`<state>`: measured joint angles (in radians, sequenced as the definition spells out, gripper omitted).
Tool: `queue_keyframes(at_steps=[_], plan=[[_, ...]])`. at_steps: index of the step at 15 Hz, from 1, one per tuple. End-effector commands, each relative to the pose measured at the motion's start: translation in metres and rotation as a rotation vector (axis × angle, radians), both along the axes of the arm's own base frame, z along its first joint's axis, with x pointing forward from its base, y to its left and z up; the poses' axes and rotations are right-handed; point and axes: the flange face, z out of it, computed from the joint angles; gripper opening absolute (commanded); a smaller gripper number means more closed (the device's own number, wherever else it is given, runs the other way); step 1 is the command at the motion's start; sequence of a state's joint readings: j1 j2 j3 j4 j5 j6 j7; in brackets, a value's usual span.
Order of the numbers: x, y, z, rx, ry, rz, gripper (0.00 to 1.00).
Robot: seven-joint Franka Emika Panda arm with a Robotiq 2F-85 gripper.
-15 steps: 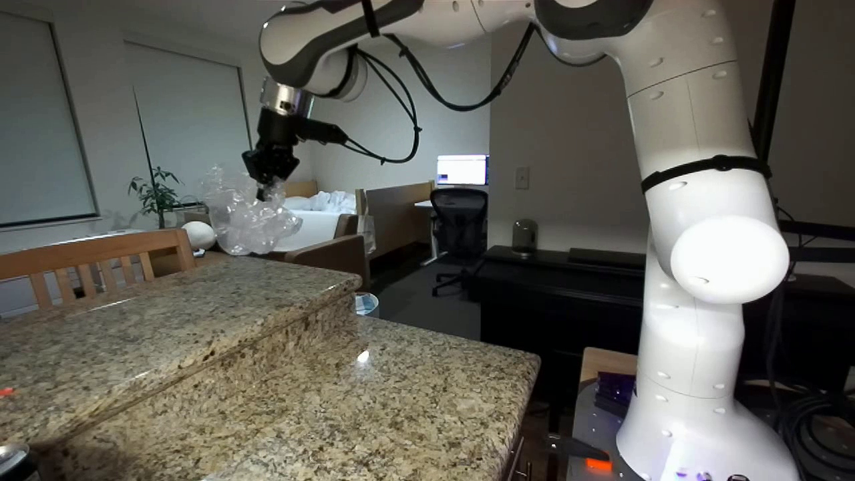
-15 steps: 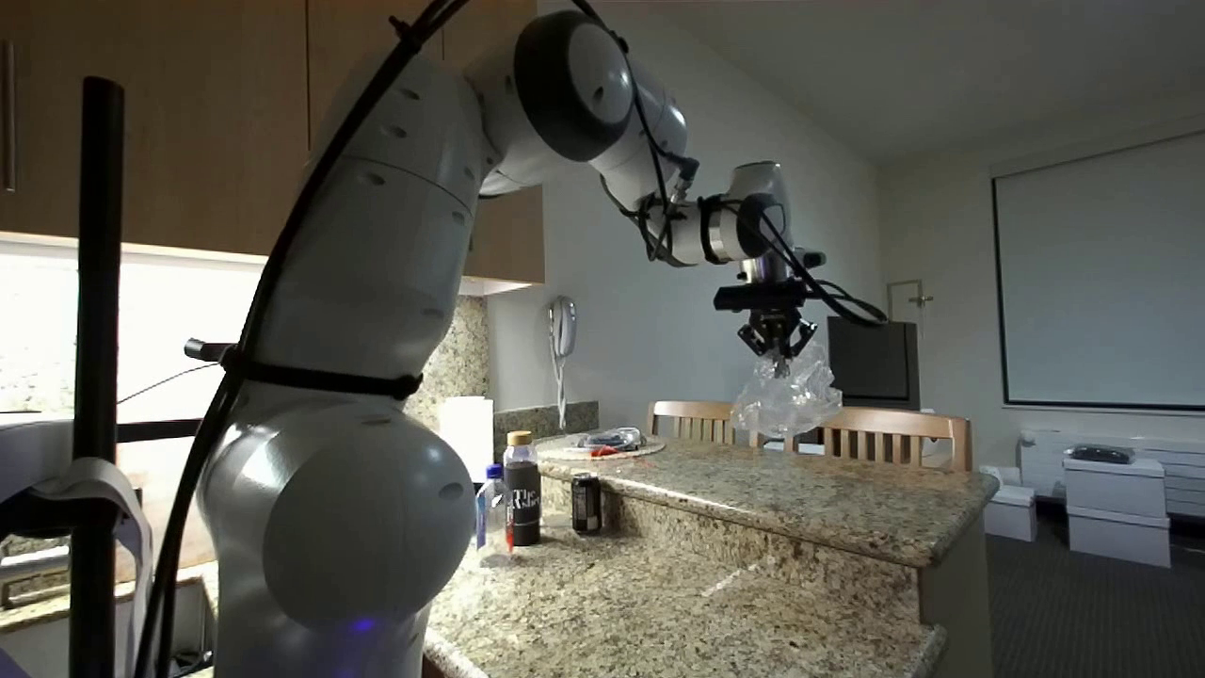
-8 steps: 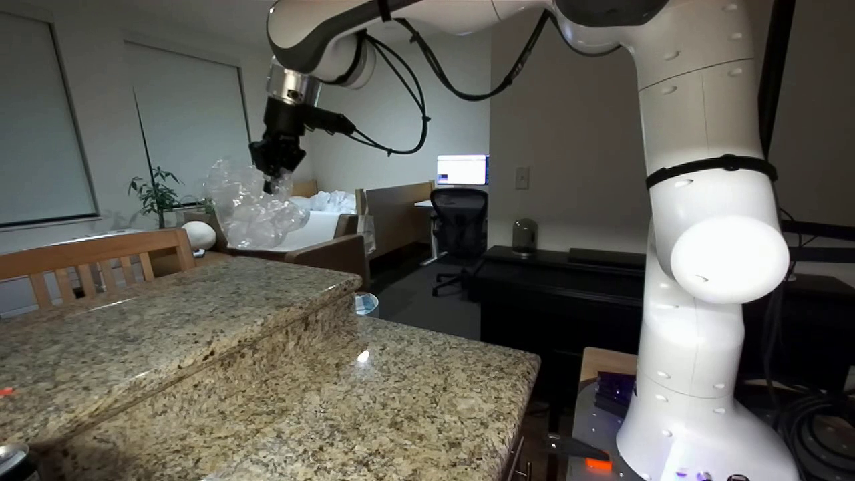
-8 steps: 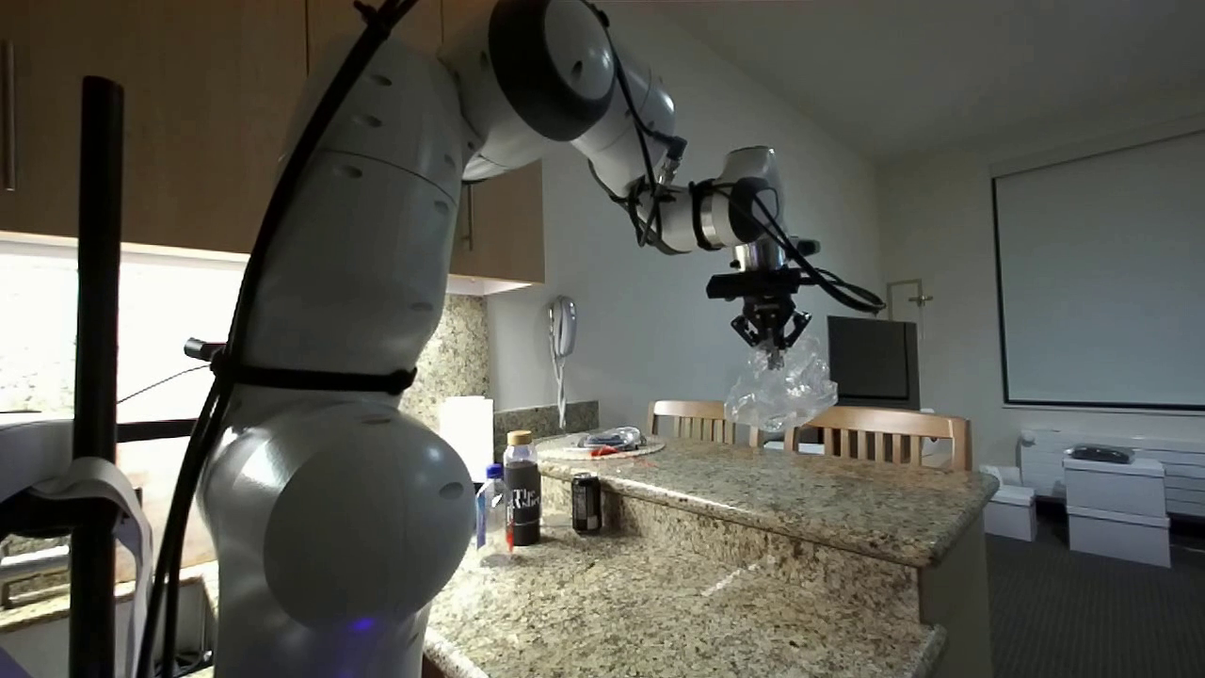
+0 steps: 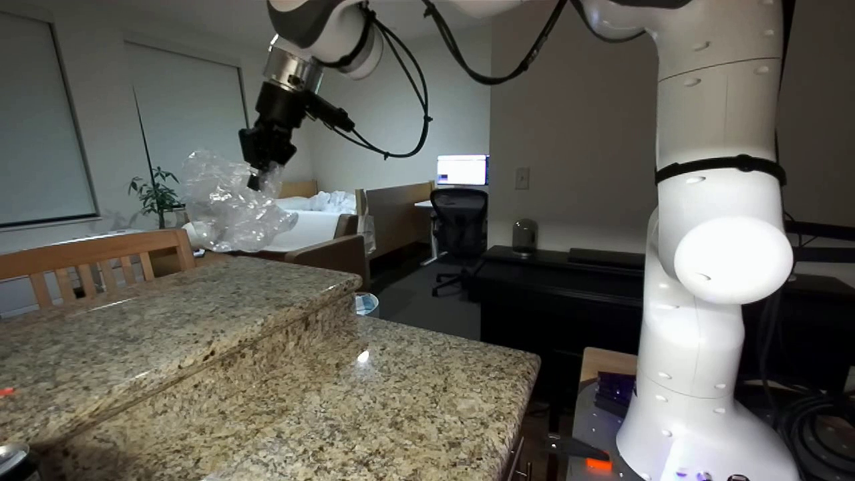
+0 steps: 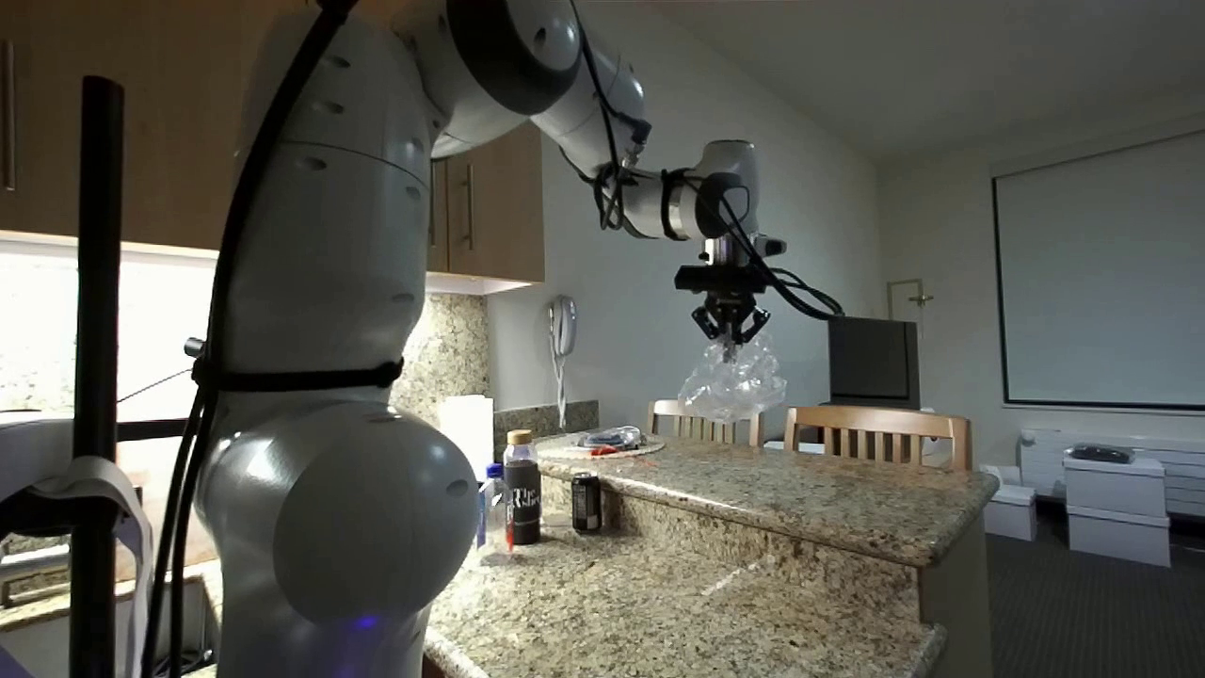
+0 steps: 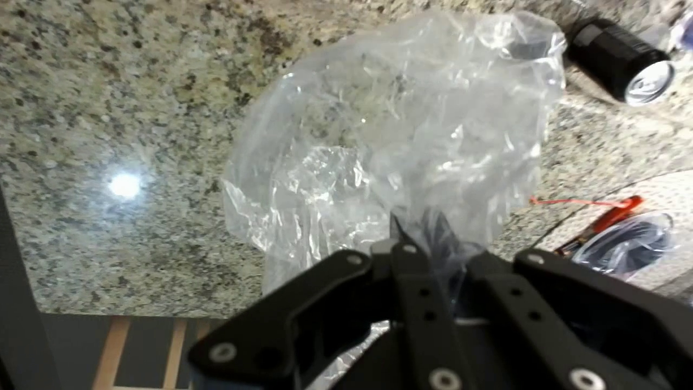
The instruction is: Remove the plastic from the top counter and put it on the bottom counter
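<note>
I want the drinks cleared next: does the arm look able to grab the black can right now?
Probably not: the claw is shut on the clear plastic, so it would likely have to let go first. The black can stands upright on the lower counter, with its top uncovered.

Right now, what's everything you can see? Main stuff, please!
top counter: one, tan, upper level
bottom counter: one, tan, lower level
plastic: one, clear, above top counter
can: one, black, bottom counter
bottles: two, dark and clear, bottom counter
mat: one, whitish, top counter
phone: one, pale grey, wall
wooden chairs: two, tan, beyond top counter
office chair: one, black, by screen
plant: one, green, beyond top counter
arm: one, white, beside bottom counter
gripper: one, black, holding plastic
</note>
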<state>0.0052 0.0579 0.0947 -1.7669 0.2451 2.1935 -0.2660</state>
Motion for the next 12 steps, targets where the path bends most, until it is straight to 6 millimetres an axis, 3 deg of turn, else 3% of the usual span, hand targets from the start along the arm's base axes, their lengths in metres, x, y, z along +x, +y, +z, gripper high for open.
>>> queue_keyframes(at_steps=[1,6,9,12], plan=[[-0.07,-0.004,0.008,0.022,0.014,0.102,0.08],[-0.154,-0.003,-0.009,0.046,0.114,0.222,0.09],[-0.194,-0.003,-0.038,0.085,0.183,0.283,0.08],[-0.218,-0.007,-0.074,0.042,0.204,0.281,0.08]])
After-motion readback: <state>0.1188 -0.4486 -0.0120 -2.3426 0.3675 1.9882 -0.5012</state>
